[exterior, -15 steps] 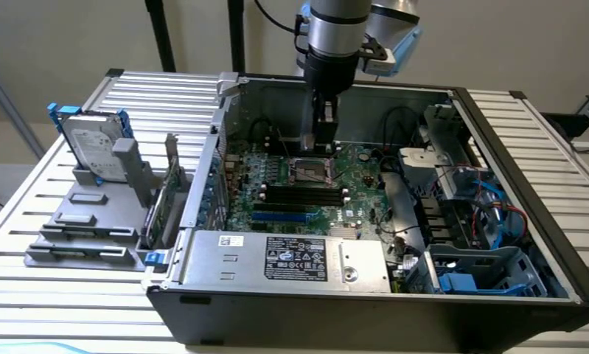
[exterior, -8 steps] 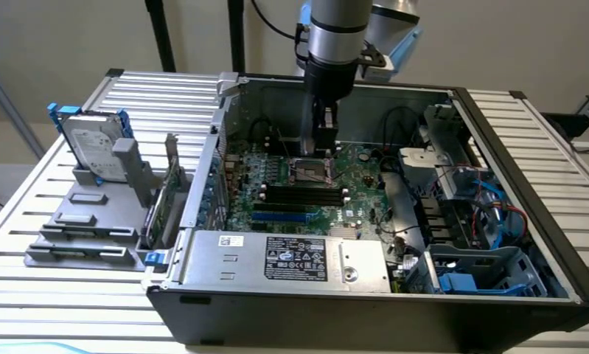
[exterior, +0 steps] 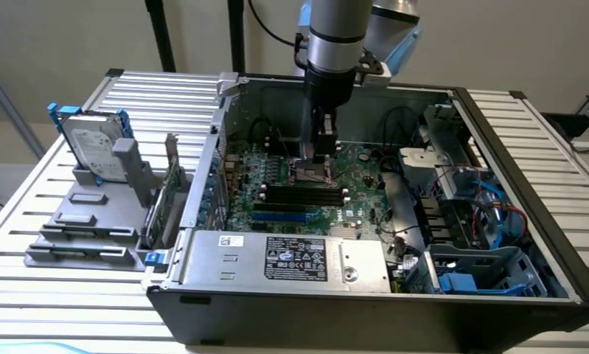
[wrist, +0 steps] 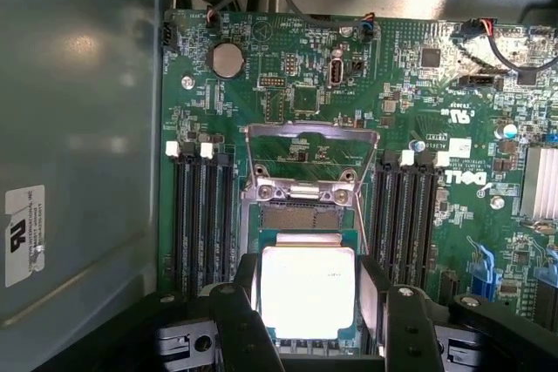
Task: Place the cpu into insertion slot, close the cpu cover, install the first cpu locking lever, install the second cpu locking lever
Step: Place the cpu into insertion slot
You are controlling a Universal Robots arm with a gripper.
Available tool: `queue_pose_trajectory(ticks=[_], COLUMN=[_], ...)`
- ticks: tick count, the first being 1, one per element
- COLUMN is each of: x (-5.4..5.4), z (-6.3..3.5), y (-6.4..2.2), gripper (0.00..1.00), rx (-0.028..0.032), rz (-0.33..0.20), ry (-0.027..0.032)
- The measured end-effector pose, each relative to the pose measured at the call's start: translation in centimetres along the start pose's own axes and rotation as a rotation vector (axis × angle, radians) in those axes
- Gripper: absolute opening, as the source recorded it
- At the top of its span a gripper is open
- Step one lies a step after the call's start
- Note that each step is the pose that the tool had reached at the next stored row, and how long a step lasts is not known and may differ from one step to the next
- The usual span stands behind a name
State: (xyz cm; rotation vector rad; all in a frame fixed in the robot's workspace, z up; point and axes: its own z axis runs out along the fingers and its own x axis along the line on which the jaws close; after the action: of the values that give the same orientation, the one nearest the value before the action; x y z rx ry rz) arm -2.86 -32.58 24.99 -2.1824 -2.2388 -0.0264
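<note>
Gripper (wrist: 309,304) is spread wide and clamps the cpu (wrist: 307,285) by its edges, just over the slot (wrist: 301,215). The cover (wrist: 312,141) stands raised. Risk: tilted or offset seating damages the slot.

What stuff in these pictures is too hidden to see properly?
- Wrist view: markings on the cpu, washed out by glare.
- Wrist view: most of the insertion slot, covered by the cpu; whether it's seated is unclear.
- Exterior view: the cpu itself, hidden behind the gripper.
</note>
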Motion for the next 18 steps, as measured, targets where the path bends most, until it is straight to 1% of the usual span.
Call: queue_pose_trajectory(ticks=[2,6,15,18], x=[0.0,0.0,-0.1,-0.1], z=[0.34,1.07,2.69,3.07], y=[0.00,0.00,0.00,-0.01], gripper=[0.55,0.55,0.55,0.55], rx=[-0.0001,-0.0001,0.0001,0.0005], rz=[-0.001,-0.002,-0.001,0.000], ry=[0.0023,0.0046,0.0050,0.0052])
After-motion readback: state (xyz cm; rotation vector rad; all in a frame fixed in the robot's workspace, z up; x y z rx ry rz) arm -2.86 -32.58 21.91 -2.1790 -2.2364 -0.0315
